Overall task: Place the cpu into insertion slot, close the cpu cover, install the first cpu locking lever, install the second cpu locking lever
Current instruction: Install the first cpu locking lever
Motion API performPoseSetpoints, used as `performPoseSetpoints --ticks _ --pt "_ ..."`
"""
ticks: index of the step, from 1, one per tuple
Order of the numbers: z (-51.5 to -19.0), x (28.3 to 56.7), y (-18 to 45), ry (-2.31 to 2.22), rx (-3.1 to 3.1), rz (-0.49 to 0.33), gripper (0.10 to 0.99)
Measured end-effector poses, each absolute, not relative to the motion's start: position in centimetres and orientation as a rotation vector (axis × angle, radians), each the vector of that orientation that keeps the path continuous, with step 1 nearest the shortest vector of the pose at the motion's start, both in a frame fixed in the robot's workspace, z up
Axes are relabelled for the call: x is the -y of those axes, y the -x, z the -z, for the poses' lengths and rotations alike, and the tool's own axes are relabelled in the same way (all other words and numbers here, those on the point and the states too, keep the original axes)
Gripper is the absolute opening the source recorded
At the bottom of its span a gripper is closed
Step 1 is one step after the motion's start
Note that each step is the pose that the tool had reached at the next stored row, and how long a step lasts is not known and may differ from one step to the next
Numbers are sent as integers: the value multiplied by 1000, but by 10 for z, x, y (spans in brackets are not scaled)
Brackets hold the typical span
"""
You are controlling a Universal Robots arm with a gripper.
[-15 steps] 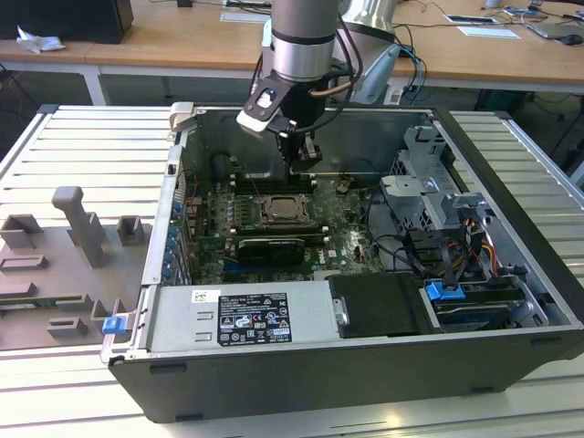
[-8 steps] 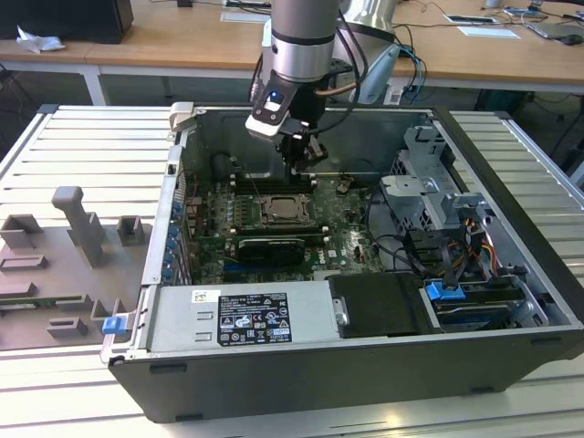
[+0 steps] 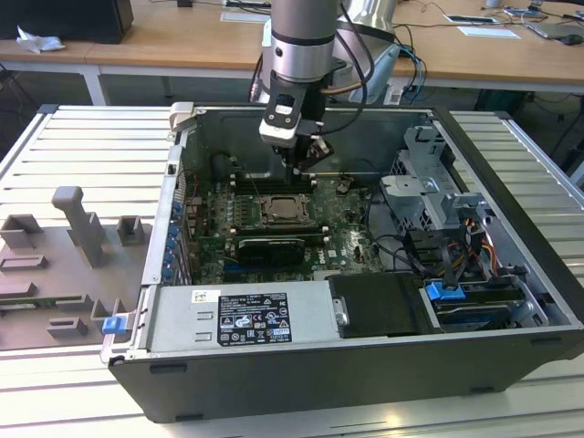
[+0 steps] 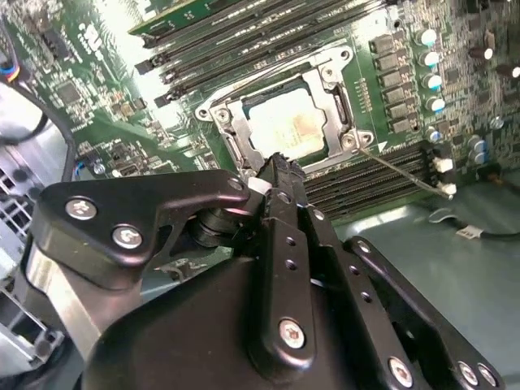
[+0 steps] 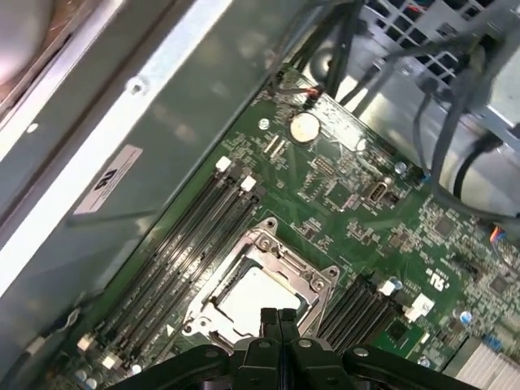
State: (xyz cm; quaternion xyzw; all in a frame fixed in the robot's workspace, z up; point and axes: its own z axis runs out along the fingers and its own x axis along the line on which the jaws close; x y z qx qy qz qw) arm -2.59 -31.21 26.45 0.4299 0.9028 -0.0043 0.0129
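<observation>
Pinched shut on nothing, the tool hangs just over the pale silver-beige square cpu seated under its silver-grey metal cpu cover; slipping off the thin wire lever beside it could gouge the green circuit board.

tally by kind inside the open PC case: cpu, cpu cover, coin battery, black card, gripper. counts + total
cpu: 1
cpu cover: 1
coin battery: 1
black card: 1
gripper: 1
Total: 5
</observation>
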Motion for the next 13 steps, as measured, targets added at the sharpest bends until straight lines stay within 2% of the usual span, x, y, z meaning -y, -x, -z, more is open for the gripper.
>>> performPoseSetpoints --ticks 13 --pt "-264 312 26 -922 -2975 8 106"
